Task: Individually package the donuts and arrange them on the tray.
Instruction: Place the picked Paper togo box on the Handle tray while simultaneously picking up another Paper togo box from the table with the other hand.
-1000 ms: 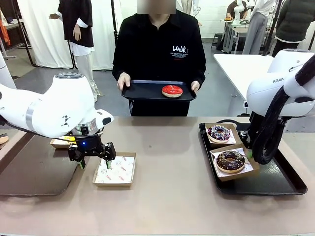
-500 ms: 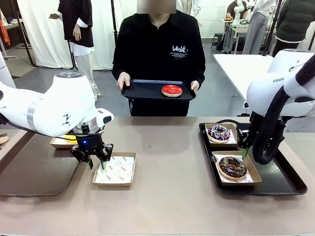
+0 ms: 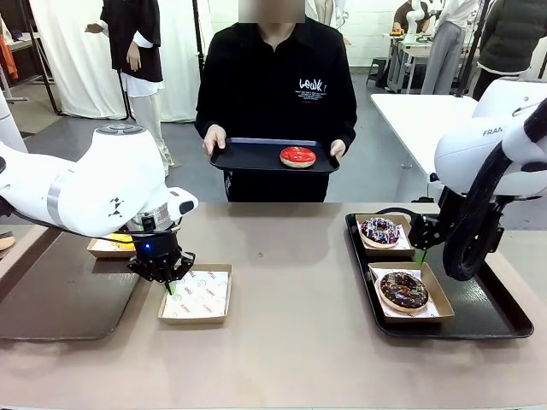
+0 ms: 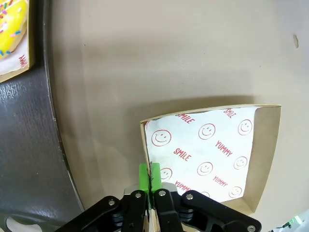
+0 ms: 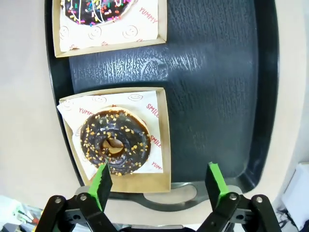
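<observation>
My left gripper is shut on the left wall of an empty paper-lined box, seen at table left in the front view. Behind it the yellow donut lies in its own box. On the black tray at right, two boxes hold the sprinkled chocolate donut and the dark chocolate donut. My right gripper hangs open above the tray, its fingers clear of the dark donut's box. The person holds a second black tray bearing the red donut.
A dark mat or tray covers the table's left end, under the yellow donut's box. The middle of the table is bare. The right half of the black tray has free room. The person stands at the far edge.
My left gripper closed onto the empty box's wall and nudged the box. My right gripper opened, let the dark donut's box settle flat on the tray, and drew back.
</observation>
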`<state>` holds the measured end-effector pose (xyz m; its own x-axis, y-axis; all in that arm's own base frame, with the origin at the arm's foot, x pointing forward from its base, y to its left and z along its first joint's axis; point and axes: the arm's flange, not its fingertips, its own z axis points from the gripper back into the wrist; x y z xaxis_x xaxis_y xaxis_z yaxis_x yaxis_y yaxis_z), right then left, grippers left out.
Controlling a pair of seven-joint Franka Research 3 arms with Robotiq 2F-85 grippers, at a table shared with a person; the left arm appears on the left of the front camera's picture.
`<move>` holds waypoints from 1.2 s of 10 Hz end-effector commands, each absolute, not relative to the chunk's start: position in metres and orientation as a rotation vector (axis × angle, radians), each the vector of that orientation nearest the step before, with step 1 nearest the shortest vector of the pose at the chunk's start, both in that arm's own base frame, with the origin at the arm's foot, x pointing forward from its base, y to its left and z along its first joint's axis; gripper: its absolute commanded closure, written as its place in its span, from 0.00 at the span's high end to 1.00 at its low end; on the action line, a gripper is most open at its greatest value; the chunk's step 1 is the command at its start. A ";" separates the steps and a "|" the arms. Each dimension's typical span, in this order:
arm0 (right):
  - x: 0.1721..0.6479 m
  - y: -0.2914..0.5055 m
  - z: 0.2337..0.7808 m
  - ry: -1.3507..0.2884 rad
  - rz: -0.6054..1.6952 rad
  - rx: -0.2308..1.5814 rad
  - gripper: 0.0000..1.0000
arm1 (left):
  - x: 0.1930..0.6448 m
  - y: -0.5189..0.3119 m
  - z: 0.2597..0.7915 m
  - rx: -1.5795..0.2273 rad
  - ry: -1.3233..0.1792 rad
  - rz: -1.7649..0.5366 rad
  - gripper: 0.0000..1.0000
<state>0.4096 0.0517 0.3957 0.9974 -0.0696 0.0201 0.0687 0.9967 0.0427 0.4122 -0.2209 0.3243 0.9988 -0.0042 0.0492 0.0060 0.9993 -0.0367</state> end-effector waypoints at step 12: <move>0.375 -0.202 0.436 0.173 -0.254 1.229 1.00 | 0.421 -0.293 0.447 -0.051 -0.141 -0.131 0.00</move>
<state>0.3785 -0.2019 0.4360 0.9487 -0.1131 -0.2951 0.3160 0.3514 0.8813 0.4145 -0.2841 0.4332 0.9815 -0.1240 0.1456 0.1350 0.9885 -0.0679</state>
